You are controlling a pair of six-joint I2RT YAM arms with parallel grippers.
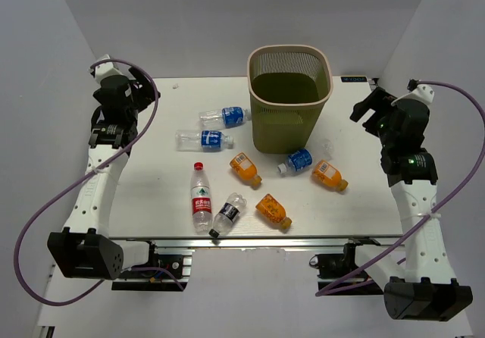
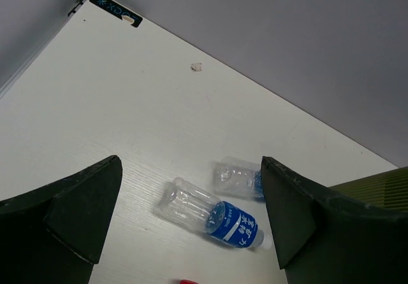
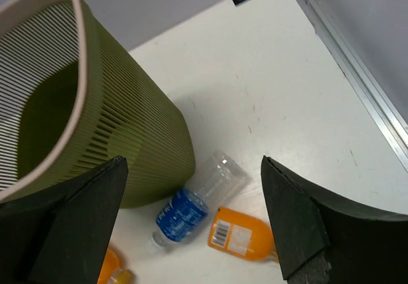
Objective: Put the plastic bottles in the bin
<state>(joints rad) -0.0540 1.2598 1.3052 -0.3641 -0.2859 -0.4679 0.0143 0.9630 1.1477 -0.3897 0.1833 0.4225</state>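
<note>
- Bin (image 1: 290, 95) stands upright at the back of the white worktop (image 1: 151, 194), slightly right of centre; all eight bottles lie on their sides outside it.
- First blue-label bottle (image 1: 225, 116) lies just left of the bin, and the second blue-label bottle (image 1: 204, 139) lies in front of that one.
- Third blue-label bottle (image 1: 295, 161) lies at the bin's front right corner, with the right orange bottle (image 1: 329, 175) just beside it.
- Middle orange bottle (image 1: 245, 169) lies in front of the bin's left corner; the front orange bottle (image 1: 273, 211) lies nearer the front edge.
- Red-label bottle (image 1: 201, 198) points its red cap toward the back; the dark-label bottle (image 1: 228, 214) lies slanted just to its right.
- Left fingers (image 2: 76, 214) are spread wide and hold nothing, raised over the back left of the worktop above the first two blue-label bottles.
- Right fingers (image 3: 299, 220) are likewise spread and empty, raised at the right side, with the bin's wall and the third blue-label bottle below them.
</note>
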